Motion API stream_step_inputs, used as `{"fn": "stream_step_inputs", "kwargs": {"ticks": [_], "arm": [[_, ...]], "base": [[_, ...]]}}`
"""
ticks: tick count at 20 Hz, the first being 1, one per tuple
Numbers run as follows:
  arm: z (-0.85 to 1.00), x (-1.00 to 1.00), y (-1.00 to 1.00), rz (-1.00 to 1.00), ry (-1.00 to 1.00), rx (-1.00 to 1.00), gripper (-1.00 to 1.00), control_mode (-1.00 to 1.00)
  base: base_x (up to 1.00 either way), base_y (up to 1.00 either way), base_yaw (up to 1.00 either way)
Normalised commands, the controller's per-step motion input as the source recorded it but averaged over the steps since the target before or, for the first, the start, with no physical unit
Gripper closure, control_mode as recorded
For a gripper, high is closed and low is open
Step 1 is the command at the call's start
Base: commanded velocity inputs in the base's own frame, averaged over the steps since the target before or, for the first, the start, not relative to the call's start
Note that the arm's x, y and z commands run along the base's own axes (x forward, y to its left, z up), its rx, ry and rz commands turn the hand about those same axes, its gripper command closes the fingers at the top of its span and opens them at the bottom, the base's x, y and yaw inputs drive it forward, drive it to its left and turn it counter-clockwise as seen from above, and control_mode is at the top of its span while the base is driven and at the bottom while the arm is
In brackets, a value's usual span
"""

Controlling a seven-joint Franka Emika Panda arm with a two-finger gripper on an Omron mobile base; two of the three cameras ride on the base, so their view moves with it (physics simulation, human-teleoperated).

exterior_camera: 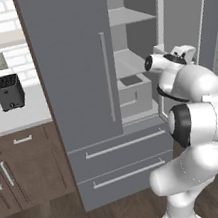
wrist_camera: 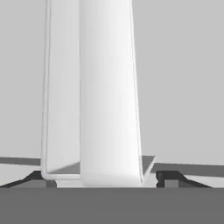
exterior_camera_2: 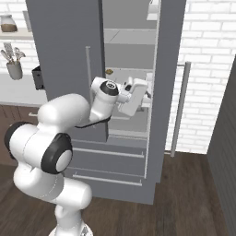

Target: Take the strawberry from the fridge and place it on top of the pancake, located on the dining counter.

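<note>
Fridge [exterior_camera: 72, 61] right door swung open, left door shut with its long silver bar handle [exterior_camera: 107, 75]. Two lower drawers closed. Pale grey shelves and a crisper box [exterior_camera: 134, 94] visible inside in the left base view. White arm reaches into the open compartment; the gripper [exterior_camera_2: 146, 94] sits at middle shelf height, close against the inner side of the open door [exterior_camera_2: 159, 92] in the right base view.

Hand view: a pale vertical bar or rail [wrist_camera: 109, 96] stands right in front, between the two dark fingers [wrist_camera: 168, 178], which stand wide apart with nothing clamped. Cannot tell whether the fingers touch that bar. Flat grey surface behind it.

Small yellowish-brown round item [exterior_camera_2: 109, 71] rests on the middle shelf, seen in the right base view, near and to the left of the hand. Strawberry: cannot make it out on the shelves from these angles.

Left of the fridge: a white-topped bench [exterior_camera: 10, 115] over dark wood cabinets, black toaster [exterior_camera: 9, 91] on it. Right base view shows a utensil holder [exterior_camera_2: 14, 69] on that bench and a jar [exterior_camera_2: 8, 23] on a shelf above. White brick wall, dark wood floor.
</note>
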Motion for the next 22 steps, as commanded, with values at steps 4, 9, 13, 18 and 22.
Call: {"fn": "stream_step_inputs", "kwargs": {"ticks": [4, 9, 13, 18, 22], "arm": [[0.14, -0.06, 0.41, 0.0, -0.02, 0.09, -1.0, -1.0], [0.05, -0.01, 0.99, -0.04, -0.15, 0.13, -1.0, -1.0], [-0.93, 0.18, 1.0, -0.11, -0.02, 0.45, -1.0, -1.0], [-0.94, 0.05, 1.0, -0.07, 0.0, 0.84, -1.0, -1.0], [-0.54, 0.09, 0.88, -0.07, -0.07, 0.86, -1.0, -1.0]], "base": [[0.0, 0.0, 0.0], [0.0, 0.0, 0.0], [0.0, 0.0, 0.0], [0.0, 0.0, 0.0], [0.0, 0.0, 0.0]]}}
